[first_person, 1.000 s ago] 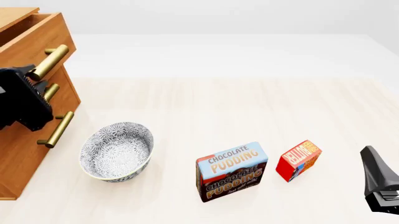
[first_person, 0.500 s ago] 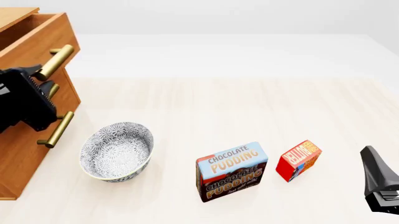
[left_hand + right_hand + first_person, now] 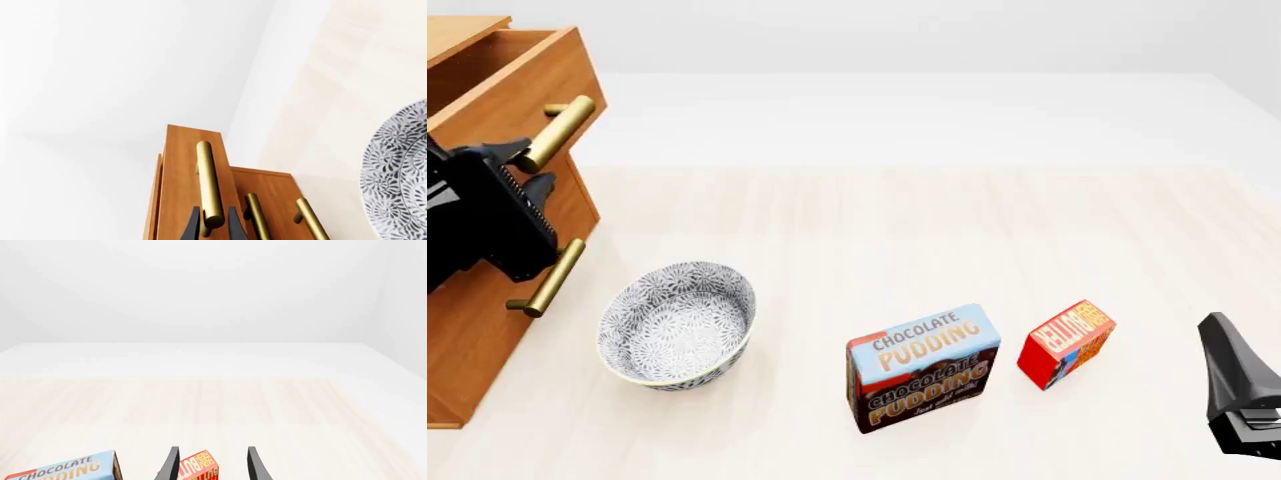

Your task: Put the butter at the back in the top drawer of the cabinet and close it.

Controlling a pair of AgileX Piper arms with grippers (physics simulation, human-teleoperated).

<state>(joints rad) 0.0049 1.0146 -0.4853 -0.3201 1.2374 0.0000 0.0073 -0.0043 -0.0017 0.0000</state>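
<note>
The left end effector (image 3: 213, 220) is clamped on the top drawer's handle (image 3: 208, 185), to pull it from the cabinet (image 3: 481, 300). The right end effector (image 3: 209, 462) waits spread open, butter (image 3: 1065, 343) well right of the cabinet.

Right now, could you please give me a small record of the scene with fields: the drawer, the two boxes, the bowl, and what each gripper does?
top drawer: light-brown wooden top drawer of the three-drawer cabinet, pulled partly out
left gripper: left gripper closed around the drawer's brass bar handle
right gripper: right gripper open, empty, to the right of the butter
butter: small red rectangular butter box on the table, right of the pudding
pudding: blue-and-brown Chocolate Pudding box, standing upright
bowl: patterned grey-and-white bowl, near the cabinet
</note>
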